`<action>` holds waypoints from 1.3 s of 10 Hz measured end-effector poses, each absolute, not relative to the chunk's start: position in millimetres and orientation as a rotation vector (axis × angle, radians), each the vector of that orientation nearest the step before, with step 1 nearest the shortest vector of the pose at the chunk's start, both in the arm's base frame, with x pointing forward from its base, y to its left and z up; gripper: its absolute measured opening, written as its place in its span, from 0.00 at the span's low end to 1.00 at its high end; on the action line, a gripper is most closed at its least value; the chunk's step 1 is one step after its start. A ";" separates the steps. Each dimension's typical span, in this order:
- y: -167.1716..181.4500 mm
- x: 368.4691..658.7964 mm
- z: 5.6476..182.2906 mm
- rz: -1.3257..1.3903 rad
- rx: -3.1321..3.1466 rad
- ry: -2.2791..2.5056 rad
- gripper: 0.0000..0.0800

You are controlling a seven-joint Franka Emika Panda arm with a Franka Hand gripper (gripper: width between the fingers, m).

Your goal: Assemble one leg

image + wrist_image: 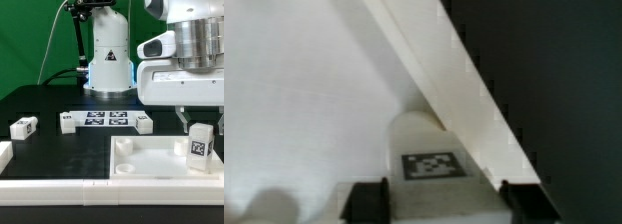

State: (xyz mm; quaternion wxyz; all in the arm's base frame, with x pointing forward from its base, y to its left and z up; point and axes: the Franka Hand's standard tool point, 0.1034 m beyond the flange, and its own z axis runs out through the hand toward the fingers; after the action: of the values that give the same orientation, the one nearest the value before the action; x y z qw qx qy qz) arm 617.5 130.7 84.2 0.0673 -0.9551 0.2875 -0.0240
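My gripper (pixel 200 128) is shut on a leg (pixel 200 148), a small white block with a black-and-white tag. It holds the leg upright over the near right part of the large white tray (pixel 122 152). In the wrist view the leg (pixel 434 150) fills the gap between my two black fingers (pixel 367 202), with its far end close against the tray's inner wall (pixel 455 80). I cannot tell whether the leg touches the tray floor. A second leg (pixel 23 126) lies on the black table at the exterior view's left.
The marker board (pixel 105 121) lies at mid-table behind the tray. A white raised border (pixel 50 187) runs along the table's front and left edges. The arm's white base (pixel 108 55) stands at the back.
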 end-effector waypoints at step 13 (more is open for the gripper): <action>135.6 616.5 84.2 -0.069 -3.031 0.330 0.81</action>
State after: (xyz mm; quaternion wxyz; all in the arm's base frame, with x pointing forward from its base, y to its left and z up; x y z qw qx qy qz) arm 616.5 135.6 84.2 0.0458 -0.9928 0.1080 -0.0225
